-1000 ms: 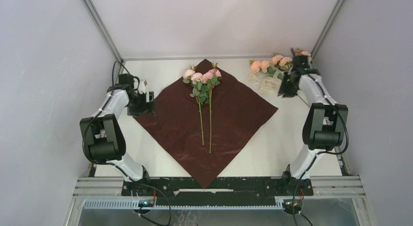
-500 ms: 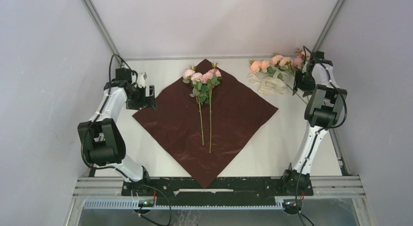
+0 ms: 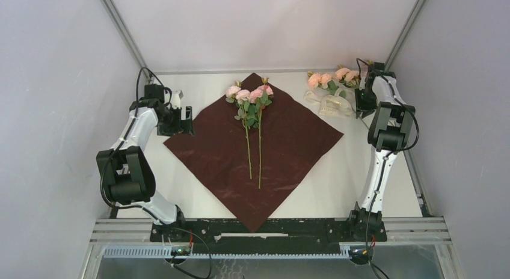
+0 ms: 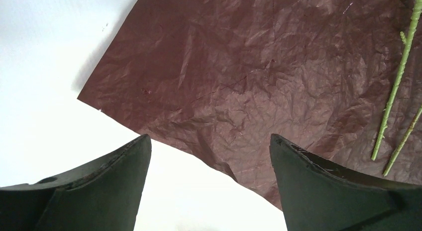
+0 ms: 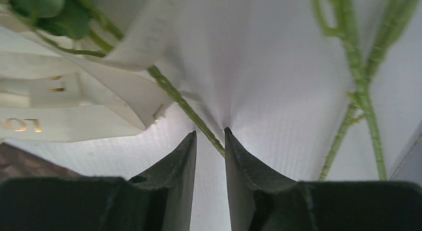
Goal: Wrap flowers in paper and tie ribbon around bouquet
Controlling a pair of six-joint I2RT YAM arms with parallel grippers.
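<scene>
The red paper point(image 3: 264, 153) lies flat as a diamond in the middle of the table. Two flowers point(image 3: 249, 95) rest on it, pink heads at the far corner and stems point(image 4: 395, 86) pointing toward me. More flowers point(image 3: 331, 79) lie at the back right beside the cream ribbon point(image 3: 329, 104). My left gripper point(image 3: 182, 119) is open at the paper's left corner, and the paper edge point(image 4: 199, 156) runs between its fingers point(image 4: 119, 171). My right gripper point(image 5: 210, 131) is low over the table with its jaws narrowly apart. A green stem point(image 5: 184, 104) passes between their tips, and the ribbon point(image 5: 74, 91) is just to the left.
Two more green stems point(image 5: 366, 91) lie right of my right gripper. White walls and metal frame posts point(image 3: 409, 32) close in the table at the back and sides. The right arm point(image 3: 385, 128) stands tall near the right wall.
My right gripper has swung about over the loose flowers and come down at a stem, its jaws narrower than half a second ago. The left gripper has shifted slightly back.
</scene>
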